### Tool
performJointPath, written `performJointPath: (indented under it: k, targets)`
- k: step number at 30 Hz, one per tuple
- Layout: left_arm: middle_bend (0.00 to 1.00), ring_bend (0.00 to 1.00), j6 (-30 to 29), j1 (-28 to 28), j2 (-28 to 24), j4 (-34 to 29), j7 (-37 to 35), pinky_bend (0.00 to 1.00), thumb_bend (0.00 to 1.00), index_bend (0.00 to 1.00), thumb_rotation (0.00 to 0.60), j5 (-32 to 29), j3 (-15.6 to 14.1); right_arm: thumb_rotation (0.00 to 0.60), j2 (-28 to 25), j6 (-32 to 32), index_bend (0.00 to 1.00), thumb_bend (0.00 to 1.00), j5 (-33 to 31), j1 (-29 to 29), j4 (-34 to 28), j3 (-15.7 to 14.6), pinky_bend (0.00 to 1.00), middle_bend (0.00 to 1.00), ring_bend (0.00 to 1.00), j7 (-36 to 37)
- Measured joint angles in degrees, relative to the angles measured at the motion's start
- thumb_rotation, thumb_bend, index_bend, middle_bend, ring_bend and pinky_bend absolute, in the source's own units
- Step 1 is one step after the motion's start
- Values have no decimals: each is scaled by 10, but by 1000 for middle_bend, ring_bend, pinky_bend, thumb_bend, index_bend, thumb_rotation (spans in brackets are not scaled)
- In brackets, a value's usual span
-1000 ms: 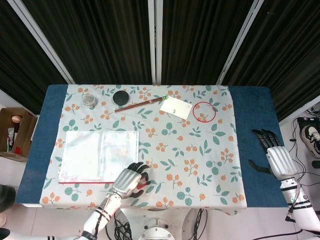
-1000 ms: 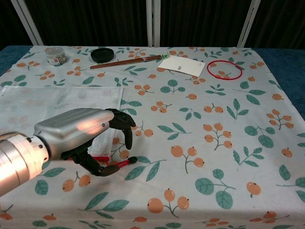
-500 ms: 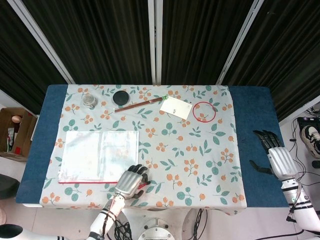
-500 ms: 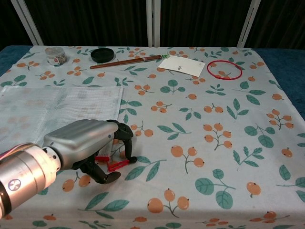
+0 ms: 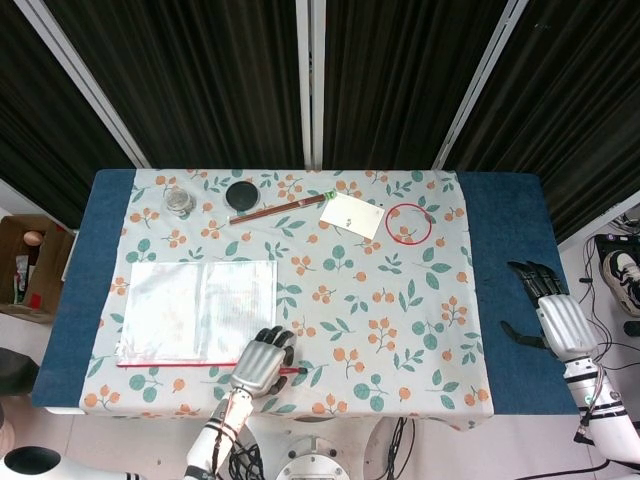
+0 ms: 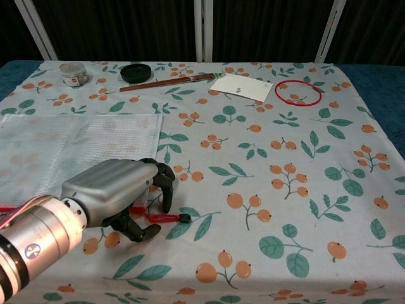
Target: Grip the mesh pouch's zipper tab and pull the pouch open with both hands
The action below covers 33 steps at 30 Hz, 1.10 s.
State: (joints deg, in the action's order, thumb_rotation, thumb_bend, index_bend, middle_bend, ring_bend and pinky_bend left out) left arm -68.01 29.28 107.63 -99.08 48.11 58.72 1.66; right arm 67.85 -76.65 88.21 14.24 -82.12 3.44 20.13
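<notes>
On the near left of the fruit-printed tablecloth we found the mesh pouch lying flat, a translucent white rectangle with a red zipper edge. Our left hand lay at its near right corner, dark fingers curled over the red zipper tab; we could not tell whether they gripped it. Our right hand hung beyond the table's blue right edge, empty, fingers apart. Across the far side sat a small glass jar, contents unclear, and a white card, its print unreadable
</notes>
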Motion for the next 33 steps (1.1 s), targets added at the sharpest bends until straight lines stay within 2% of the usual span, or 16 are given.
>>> performJointPath:
  k: [8,21,28,33]
  targets:
    - [184,96,-9,0,12,13,-10,163,361,537,600,10,-2,600,-2,0,45,183,-2,-1,-1,0,8,87,0,0]
    - [186,97,-16,1,21,26,-4,163,375,544,600,12,-9,600,-2,2,44,181,-3,0,2,-2,9,87,0,7]
    - [192,96,-18,-1,29,43,-16,166,448,572,600,25,-12,600,-3,-1,43,182,-2,-1,1,-2,8,87,0,8]
    - [201,96,-25,-4,33,55,-25,166,462,592,600,44,-15,600,-4,-4,44,182,-1,-2,0,-2,9,87,0,9]
